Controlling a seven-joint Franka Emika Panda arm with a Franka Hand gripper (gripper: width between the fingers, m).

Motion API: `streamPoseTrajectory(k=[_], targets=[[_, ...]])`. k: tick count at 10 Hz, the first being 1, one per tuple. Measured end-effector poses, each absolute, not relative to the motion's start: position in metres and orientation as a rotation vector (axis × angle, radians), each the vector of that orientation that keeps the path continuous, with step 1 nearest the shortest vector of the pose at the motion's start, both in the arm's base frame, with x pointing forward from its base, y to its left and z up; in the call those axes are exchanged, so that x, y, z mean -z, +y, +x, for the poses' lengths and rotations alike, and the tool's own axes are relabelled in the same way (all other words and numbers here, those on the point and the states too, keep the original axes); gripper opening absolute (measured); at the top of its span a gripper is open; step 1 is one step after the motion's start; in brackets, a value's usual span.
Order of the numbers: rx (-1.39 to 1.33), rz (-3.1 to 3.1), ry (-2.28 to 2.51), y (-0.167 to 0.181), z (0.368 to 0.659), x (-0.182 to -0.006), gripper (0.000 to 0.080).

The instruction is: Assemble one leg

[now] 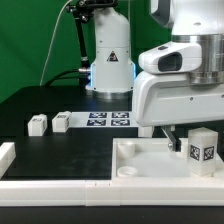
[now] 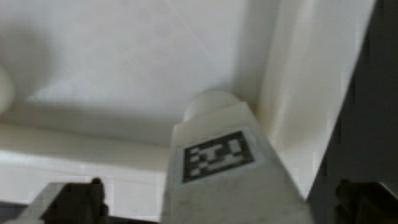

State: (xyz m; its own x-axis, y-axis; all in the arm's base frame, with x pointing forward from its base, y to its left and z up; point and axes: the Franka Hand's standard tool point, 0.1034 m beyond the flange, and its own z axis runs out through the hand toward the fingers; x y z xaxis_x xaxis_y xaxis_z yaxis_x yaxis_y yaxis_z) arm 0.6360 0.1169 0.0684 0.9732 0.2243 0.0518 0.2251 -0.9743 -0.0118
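Observation:
One leg, a small white block with a black-and-white tag, stands upright on the white tabletop near its corner at the exterior view's right. In the wrist view the leg rises between my two dark fingers. My gripper is right above and around it. The gripper is open: one finger stands clear of the leg and the other is close beside it. Two more legs lie on the black table at the exterior view's left.
The marker board lies at the back middle, in front of the arm's white base. A white raised border runs along the front left. The tabletop's raised rim stands close beside the leg.

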Motion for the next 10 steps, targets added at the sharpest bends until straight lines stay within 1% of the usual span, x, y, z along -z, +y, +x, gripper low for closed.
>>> streamPoseTrajectory(k=[1, 2, 3, 4, 5, 6, 7, 10], targets=[[0.078, -3.082, -0.579, 0.1129, 0.6365, -0.0683, 0.0648], [0.078, -3.080, -0.591, 0.1128, 0.6365, -0.0683, 0.0648], [0.078, -3.079, -0.601, 0.1123, 0.6366, -0.0682, 0.0622], [0.078, -3.085, -0.564, 0.1124, 0.6365, -0.0682, 0.0488], [0.078, -3.091, -0.529, 0.1124, 0.6365, -0.0682, 0.0488], [0.078, -3.094, -0.494, 0.1131, 0.6364, -0.0682, 0.0352], [0.077, -3.111, -0.348, 0.1132, 0.6362, -0.0680, 0.0292], [0.070, -3.120, 0.098, 0.1142, 0.6355, -0.0670, 0.0292]])
